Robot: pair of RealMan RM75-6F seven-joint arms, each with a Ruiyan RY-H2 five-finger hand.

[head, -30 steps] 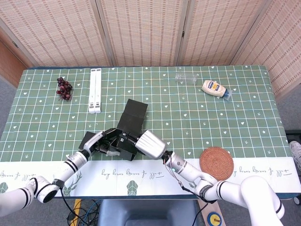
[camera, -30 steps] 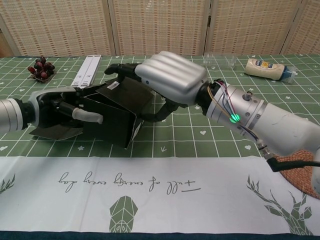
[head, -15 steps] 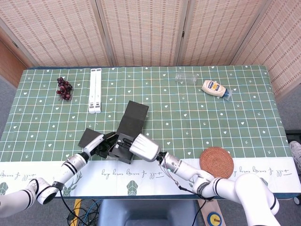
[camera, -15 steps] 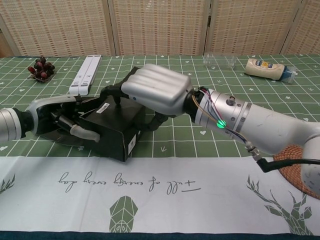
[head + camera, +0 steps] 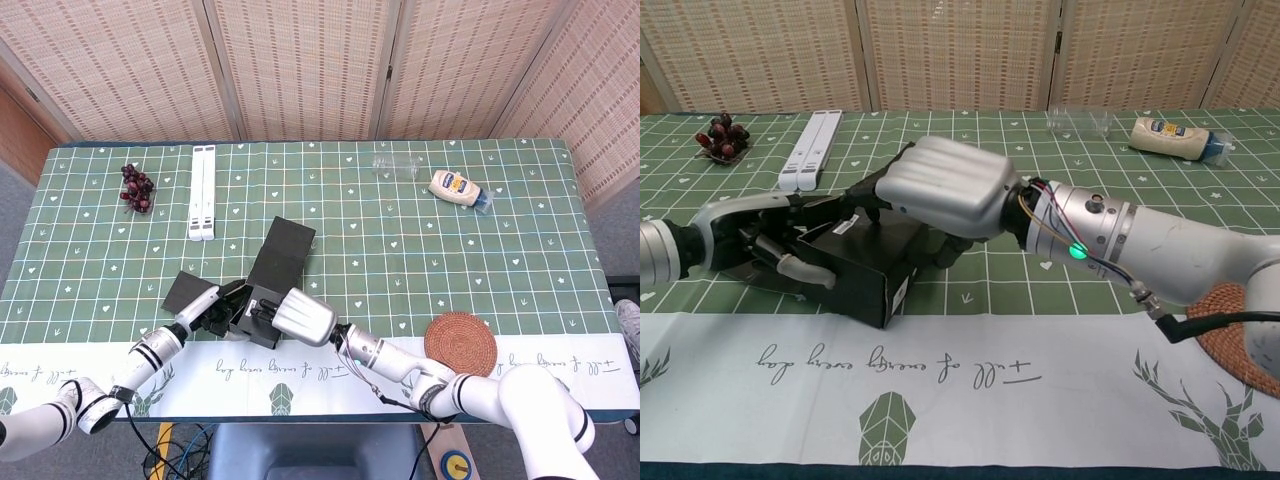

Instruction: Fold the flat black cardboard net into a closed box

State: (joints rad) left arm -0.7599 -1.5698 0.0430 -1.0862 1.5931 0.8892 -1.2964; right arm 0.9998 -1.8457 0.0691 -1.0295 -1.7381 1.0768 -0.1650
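The black cardboard box (image 5: 865,265) (image 5: 262,303) lies partly folded near the table's front edge, with a long flap (image 5: 282,248) stretching away from me and a side flap (image 5: 185,292) lying flat at the left. My right hand (image 5: 945,190) (image 5: 305,317) rests on top of the box with its fingers curled over the upper panel, pressing it down. My left hand (image 5: 765,240) (image 5: 205,308) grips the box's left end, its fingers reaching into the open side. The box's inside is hidden.
Grapes (image 5: 136,187) lie at the far left and a white strip (image 5: 203,190) beside them. A clear bottle (image 5: 398,166) and a mayonnaise bottle (image 5: 458,187) lie at the back right. A woven coaster (image 5: 460,346) sits near the front right edge.
My right hand has pushed the raised upper panel down flat onto the box and moved left and toward me. My left hand has stayed at the box's left end.
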